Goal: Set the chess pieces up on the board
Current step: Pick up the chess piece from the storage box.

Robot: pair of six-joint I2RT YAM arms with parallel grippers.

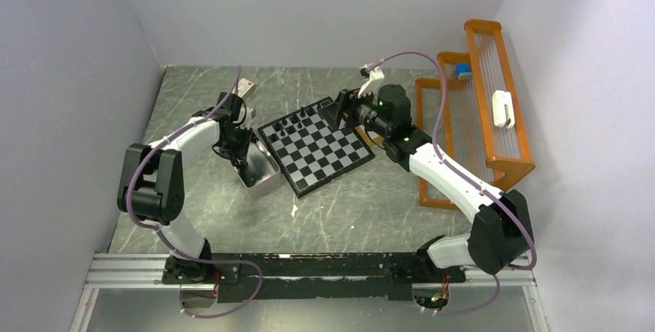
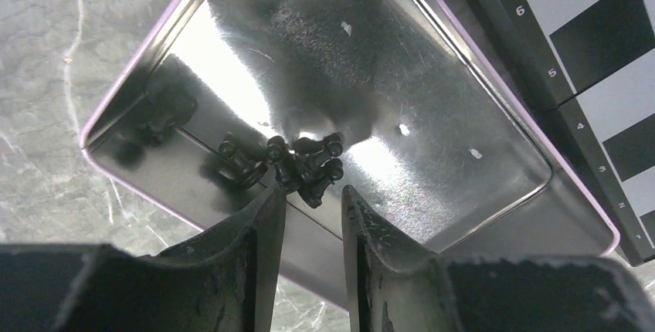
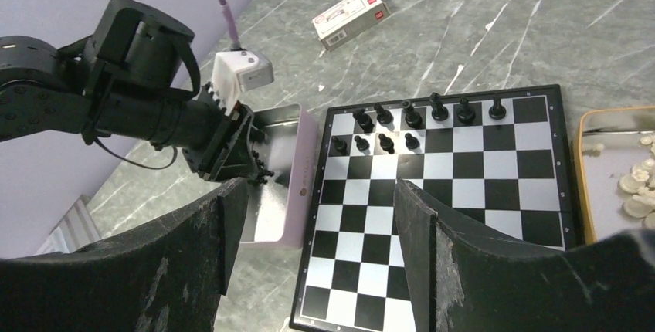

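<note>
The board lies tilted mid-table, with several black chess pieces on its far-left rows; the right wrist view shows them in two rows on the board. More black pieces lie clustered in a shiny metal tin. My left gripper is down in the tin, open, its fingertips just short of that cluster. My right gripper is open and empty, held above the board. Cream-white pieces lie in a tan tray beside the board.
The tin touches the board's left edge. A small white box lies at the back left. An orange wire rack stands along the right wall. The left arm's wrist hangs over the tin.
</note>
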